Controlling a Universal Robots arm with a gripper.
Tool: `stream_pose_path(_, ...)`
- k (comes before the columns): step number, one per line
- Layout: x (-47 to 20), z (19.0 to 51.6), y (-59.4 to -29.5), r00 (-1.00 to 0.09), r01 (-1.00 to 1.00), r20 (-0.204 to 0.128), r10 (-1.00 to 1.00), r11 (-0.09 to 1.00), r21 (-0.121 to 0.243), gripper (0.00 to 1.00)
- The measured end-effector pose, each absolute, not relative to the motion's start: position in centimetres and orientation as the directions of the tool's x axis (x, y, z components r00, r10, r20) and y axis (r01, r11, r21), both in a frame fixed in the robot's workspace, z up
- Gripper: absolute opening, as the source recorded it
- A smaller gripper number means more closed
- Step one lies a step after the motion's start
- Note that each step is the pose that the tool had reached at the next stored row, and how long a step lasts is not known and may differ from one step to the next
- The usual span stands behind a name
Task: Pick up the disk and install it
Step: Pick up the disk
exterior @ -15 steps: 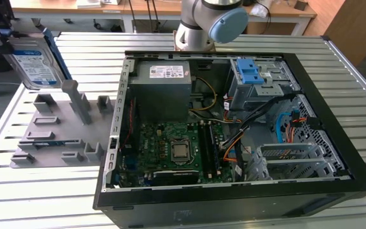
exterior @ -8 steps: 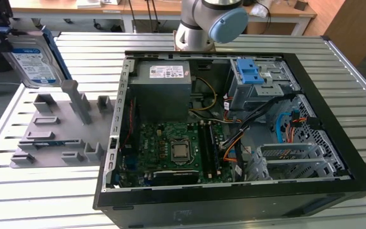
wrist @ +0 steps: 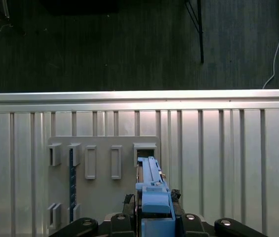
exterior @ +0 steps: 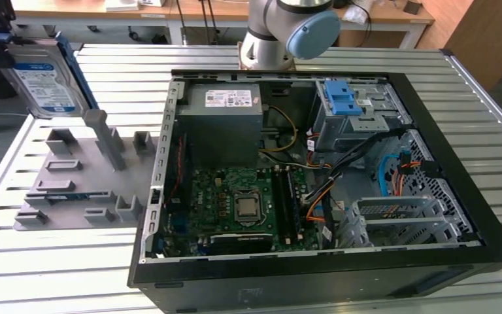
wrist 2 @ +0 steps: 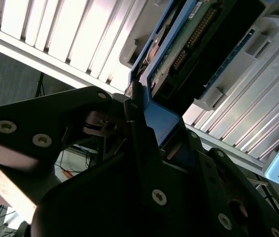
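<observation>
Hand point(wrist: 152, 198) clenched on disk point(exterior: 46, 78), above slatted metal table point(exterior: 486, 111), dark floor point(wrist: 129, 44) beyond

Nothing is resolving into readable words or numbers. The disk point(exterior: 31, 57) is showing a white-and-blue label point(exterior: 49, 88) toward the exterior view, but its lines of print are coming through too small to make out. Inside the computer case point(exterior: 321, 278), the grey power-supply box point(exterior: 220, 137) is wearing a white sticker point(exterior: 229, 98) whose text is equally illegible.

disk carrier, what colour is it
Blue; the disk carrier shows best in the first wrist view.
</observation>
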State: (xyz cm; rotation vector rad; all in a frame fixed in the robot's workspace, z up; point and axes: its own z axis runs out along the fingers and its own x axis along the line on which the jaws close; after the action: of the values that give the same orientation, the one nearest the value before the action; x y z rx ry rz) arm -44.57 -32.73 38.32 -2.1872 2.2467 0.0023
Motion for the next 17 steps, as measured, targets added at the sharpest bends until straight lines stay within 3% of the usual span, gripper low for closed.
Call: stream_pose_path(17, -44.6, 39.6, -32.7, -0.027, -1.000, -0.005, -1.000, 0.027, -0.003, 0.36)
